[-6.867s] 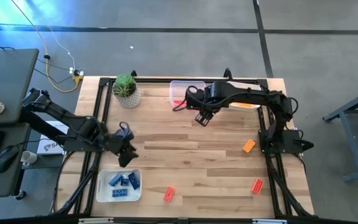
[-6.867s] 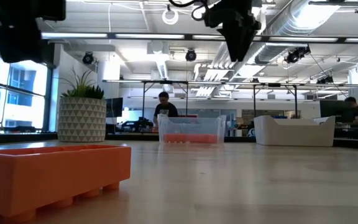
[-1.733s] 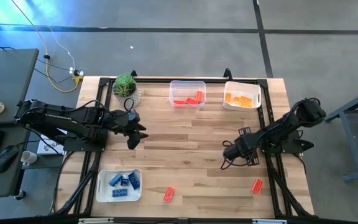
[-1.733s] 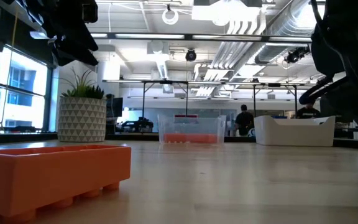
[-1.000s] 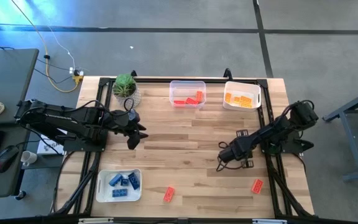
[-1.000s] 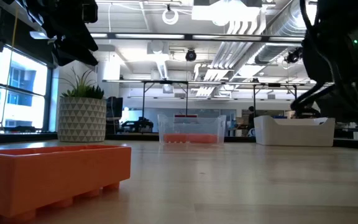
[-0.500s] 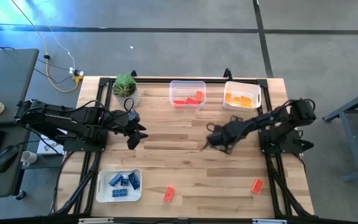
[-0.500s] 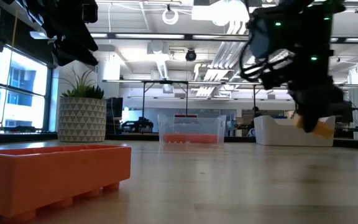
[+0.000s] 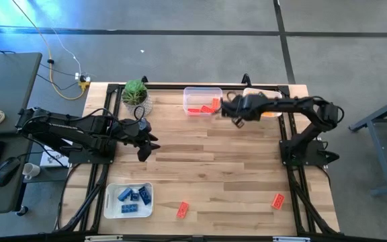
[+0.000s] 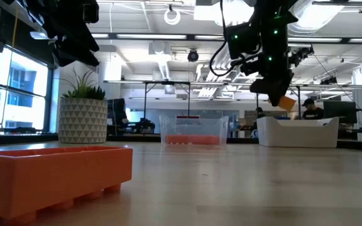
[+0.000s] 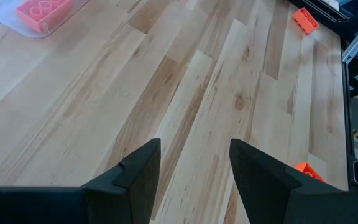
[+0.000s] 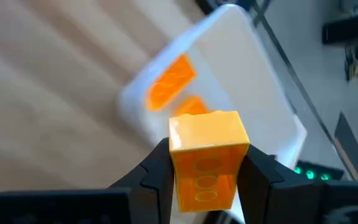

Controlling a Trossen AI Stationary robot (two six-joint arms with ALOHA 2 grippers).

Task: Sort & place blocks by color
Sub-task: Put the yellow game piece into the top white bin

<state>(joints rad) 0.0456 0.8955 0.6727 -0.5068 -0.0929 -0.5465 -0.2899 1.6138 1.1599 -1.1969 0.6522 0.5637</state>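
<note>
Pinched upright in the right gripper (image 12: 205,171), the orange block (image 12: 207,157) is carried left of the white tray (image 9: 279,109); a rightward shift is judged needed.

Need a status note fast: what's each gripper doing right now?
Left gripper: open, empty, above the table.
Right gripper: shut on an orange block, near the white tray.

Orange block (image 12: 207,155) upright between jaws, aloft

The tabletop (image 9: 200,168) is pale planked wood, smooth and matt; the orange block (image 12: 207,158) looks glossy moulded plastic.
</note>
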